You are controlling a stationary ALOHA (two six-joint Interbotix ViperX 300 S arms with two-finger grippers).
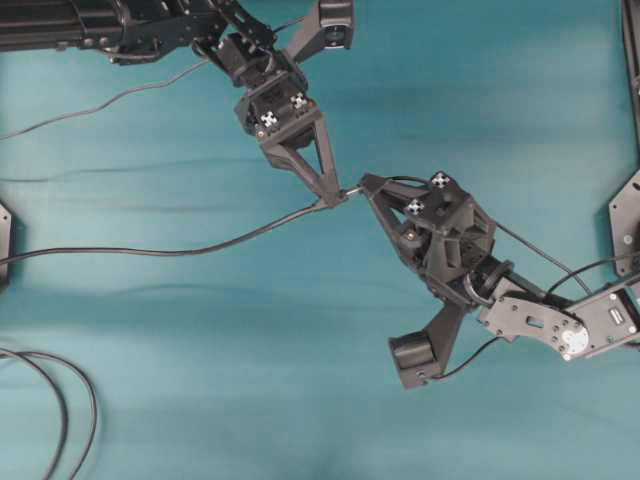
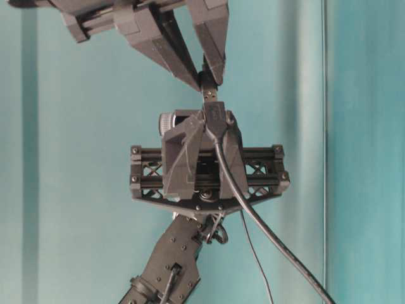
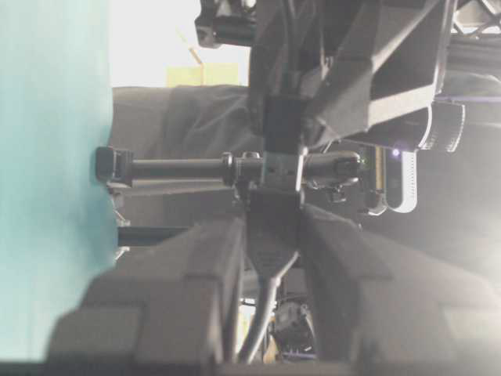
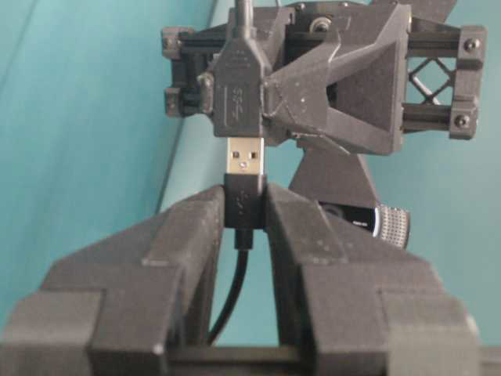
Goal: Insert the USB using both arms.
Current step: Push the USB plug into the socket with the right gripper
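I see my left claw (image 1: 330,192) clamped on the USB (image 4: 244,159), silvery tip bared, held above the teal surface (image 1: 200,350) near its middle and meeting the black socket end (image 4: 244,202) pinched in my right claw (image 1: 366,186), tips nearly touching.

Landmark: the USB (image 4: 245,156) plug, silver tip pointing down, dark housing above it. Left gripper (image 4: 262,106) comes in from the top, fingers clamped on that housing, cable exiting upward. Directly below the tip: black socket end (image 4: 243,205), pinched between the right gripper (image 4: 243,211) fingers (image 4: 182,235) in the foreground. Tip looks partly seated in the socket, most of the metal exposed. Socket's cable (image 4: 232,294) drops down between the fingers. Camera lens (image 4: 389,225) lower right of the plug. Teal table (image 4: 86,141) behind.
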